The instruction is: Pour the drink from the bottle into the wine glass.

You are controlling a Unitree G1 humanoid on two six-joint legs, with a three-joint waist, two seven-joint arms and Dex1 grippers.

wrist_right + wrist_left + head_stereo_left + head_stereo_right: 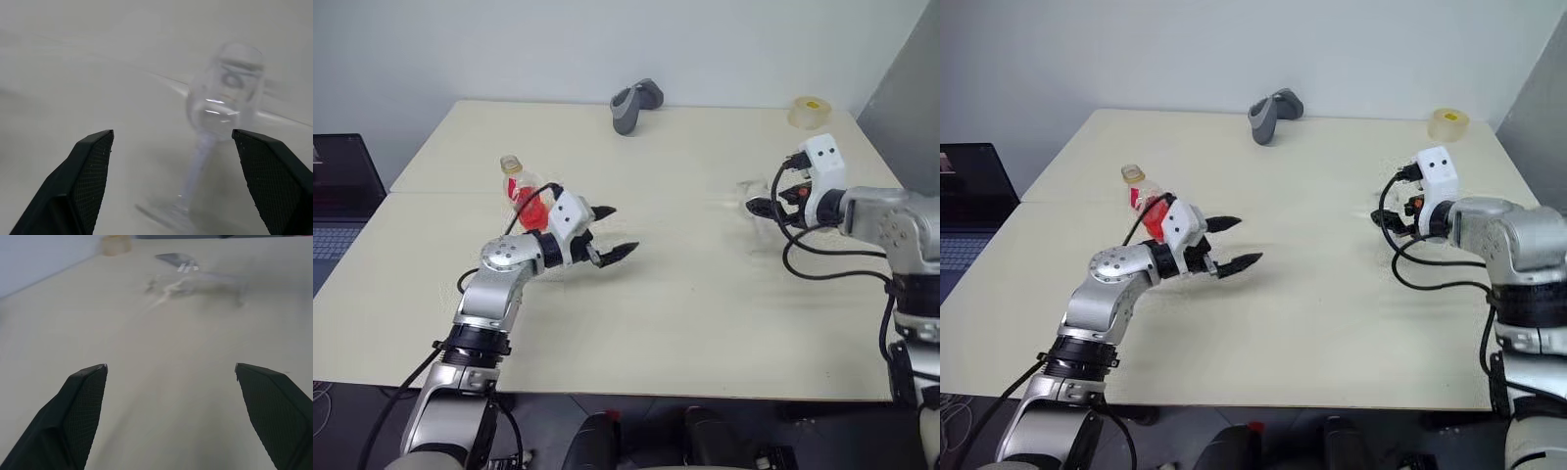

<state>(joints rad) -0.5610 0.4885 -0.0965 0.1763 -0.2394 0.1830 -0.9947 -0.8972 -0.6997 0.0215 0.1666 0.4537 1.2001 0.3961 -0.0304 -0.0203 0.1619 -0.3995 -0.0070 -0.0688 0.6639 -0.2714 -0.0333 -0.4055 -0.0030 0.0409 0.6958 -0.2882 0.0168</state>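
Pouring not yet begun; nothing is held.

The bottle (pixel 521 188), clear plastic with red drink (pixel 532 209) inside, stands near the table's (pixel 685 323) left edge, just behind the wide-spread, empty left gripper (pixel 612 233). The wine glass (pixel 222 105), round-bowled and thin-stemmed, is seen empty before the spread, empty right gripper (pixel 762 207), towards the right edge.

Lab or office, bare table (pixel 705 323), laptop (pixel 337 211), plain wall (pixel 509 49)

Left gripper (pixel 613 233) spread wide, pointing right; right gripper (pixel 171 142) likewise spread, empty.
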